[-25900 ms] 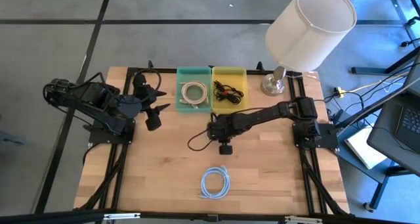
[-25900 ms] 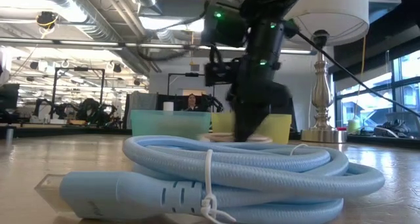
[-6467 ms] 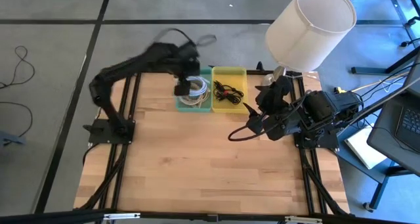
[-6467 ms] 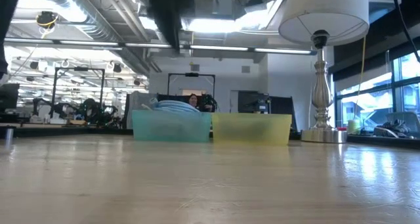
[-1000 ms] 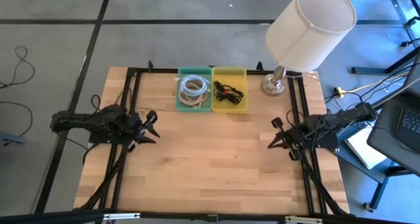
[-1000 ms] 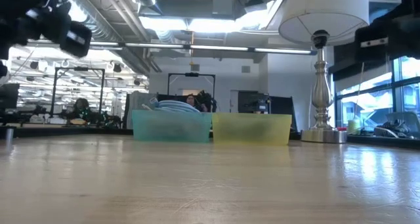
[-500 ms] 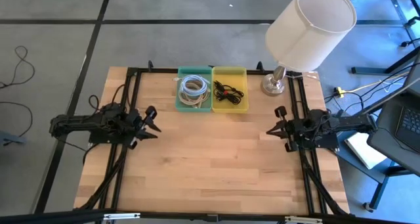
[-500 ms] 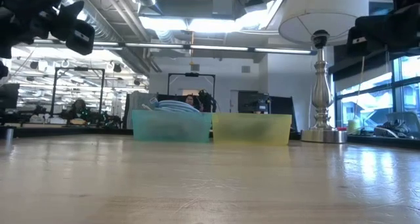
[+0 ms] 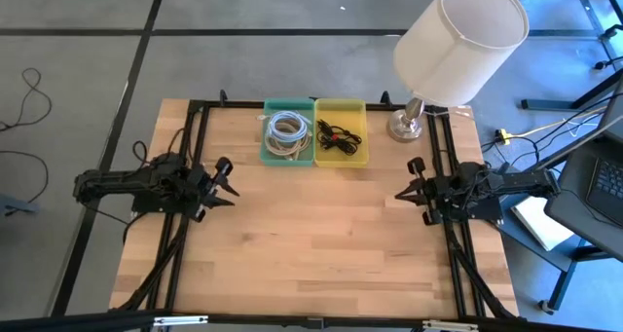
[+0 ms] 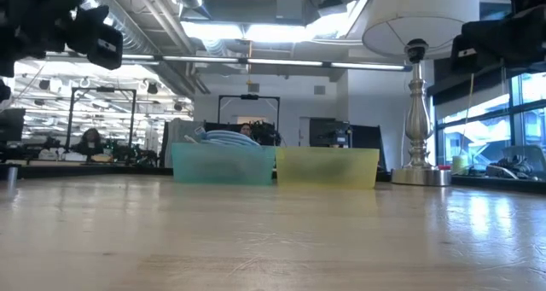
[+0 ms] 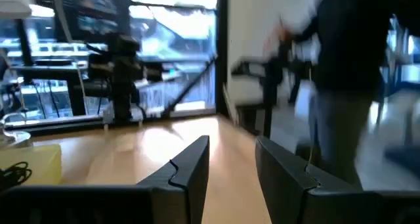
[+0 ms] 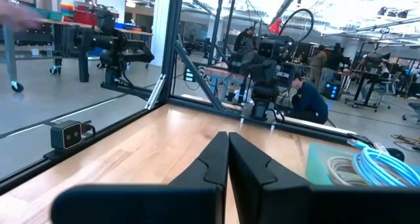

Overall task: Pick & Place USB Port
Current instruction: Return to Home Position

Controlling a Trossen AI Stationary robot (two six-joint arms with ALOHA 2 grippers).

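A coiled white cable and a light blue cable (image 9: pixel 287 129) lie in the teal bin (image 9: pixel 266 147) at the table's far edge; the blue coil (image 10: pixel 226 137) shows above the bin's rim in the low view and again in the right wrist view (image 12: pixel 384 165). A black cable (image 9: pixel 338 133) lies in the yellow bin (image 9: pixel 358 113) beside it. My left gripper (image 9: pixel 223 181) (image 11: pixel 233 145) hovers open near the left edge. My right gripper (image 9: pixel 409 190) (image 12: pixel 228 140) hovers shut near the right edge. Both point toward the table's middle.
A lamp stands on its base (image 9: pixel 406 126) at the far right corner, its white shade (image 9: pixel 460 40) overhanging the table. A blurred person (image 11: pixel 341 86) shows beyond the table in the left wrist view. Bare wood (image 9: pixel 311 235) lies between the two arms.
My right arm has folded back toward the table's right edge and its gripper has drawn slightly toward the far edge. My left gripper has shifted a little toward the near edge. Both have stood still for the last half second. The light blue cable has moved from the table into the teal bin.
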